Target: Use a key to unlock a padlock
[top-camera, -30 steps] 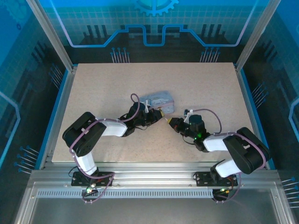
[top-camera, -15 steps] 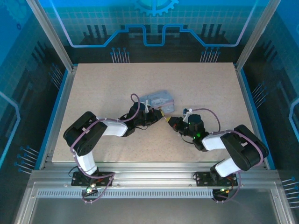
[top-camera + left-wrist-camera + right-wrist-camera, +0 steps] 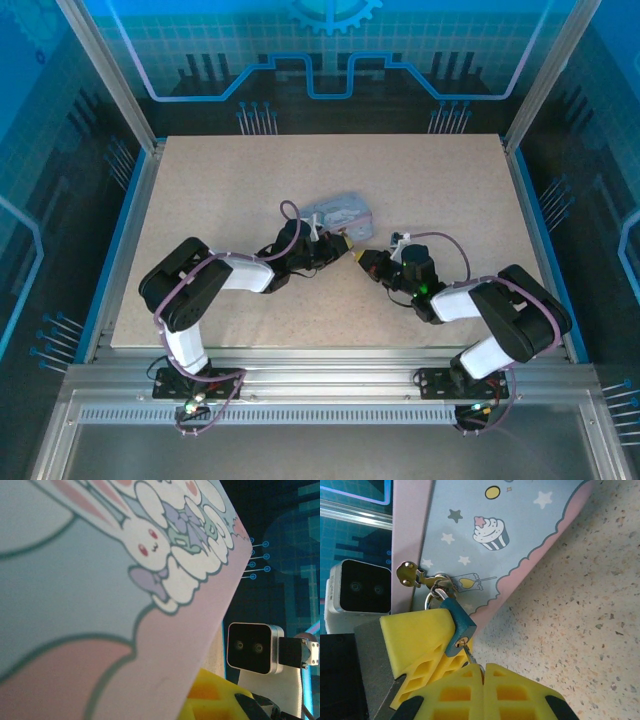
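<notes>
Left tool: the left tool [image 3: 340,245] sits low at the near right corner of the box and pinches the padlock. In the right wrist view one yellow ribbed pad [image 3: 417,632] lies against the padlock body; the opposite pad is hidden behind it.

Right tool: the right tool [image 3: 482,669] has its two yellow pads pressed together on the key. Its tips point at the left tool, and the two tools almost meet.

Padlock: small teal-grey metal padlock [image 3: 457,625] with a silver shackle [image 3: 434,598], hooked to the box's hasp. Its keyhole end faces the right tool.

Key: thin dark metal key [image 3: 470,655]. Only a short length of blade shows between the pads and the padlock, with its tip at the keyhole. The rest is buried between the pads. How far the blade has entered cannot be told.

Box: pale blue tin box [image 3: 485,555] with a pink border and a cartoon print of stars and a cupcake. It lies near the middle of the surface, just beyond both tools.

Hasp: brass-coloured metal hasp [image 3: 412,575] on the box edge, with the shackle passing through its ring. Whether the shackle is latched cannot be told.

Surface: beige speckled surface [image 3: 580,605], carrying the box.
</notes>
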You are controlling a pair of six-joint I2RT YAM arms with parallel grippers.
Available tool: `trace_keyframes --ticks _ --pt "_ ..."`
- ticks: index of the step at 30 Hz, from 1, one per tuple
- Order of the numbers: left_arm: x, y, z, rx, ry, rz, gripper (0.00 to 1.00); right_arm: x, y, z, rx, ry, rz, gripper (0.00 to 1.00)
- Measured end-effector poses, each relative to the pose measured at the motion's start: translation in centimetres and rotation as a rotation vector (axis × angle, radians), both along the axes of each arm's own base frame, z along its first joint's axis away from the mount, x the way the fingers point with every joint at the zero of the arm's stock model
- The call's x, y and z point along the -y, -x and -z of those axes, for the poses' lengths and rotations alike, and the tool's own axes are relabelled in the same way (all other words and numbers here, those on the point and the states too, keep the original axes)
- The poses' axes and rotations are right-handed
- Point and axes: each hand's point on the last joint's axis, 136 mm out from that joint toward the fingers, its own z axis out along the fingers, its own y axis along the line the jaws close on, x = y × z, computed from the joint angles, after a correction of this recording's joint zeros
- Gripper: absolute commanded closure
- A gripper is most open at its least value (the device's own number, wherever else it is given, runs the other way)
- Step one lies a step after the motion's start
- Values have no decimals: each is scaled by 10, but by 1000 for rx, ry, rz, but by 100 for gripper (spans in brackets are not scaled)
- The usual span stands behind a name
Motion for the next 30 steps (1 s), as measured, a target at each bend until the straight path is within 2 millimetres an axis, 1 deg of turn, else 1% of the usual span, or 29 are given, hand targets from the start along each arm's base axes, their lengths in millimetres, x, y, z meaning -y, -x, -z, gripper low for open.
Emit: trace_keyframes --ticks 6,19,25,30 --pt "0 -1 0 -1 3 -2 97 0 -1 -3 9 -8 1 100" --pt "1 -1 0 -12 20 -8 97 0 -2 -2 -3 -19 12 100" --pt "-2 -6 -3 -9 35 -23 98 -3 -8 -3 -13 -51 30 100" --pt "-6 -11 -4 -10 45 -42 99 -6 -14 -1 -39 -109 50 100"
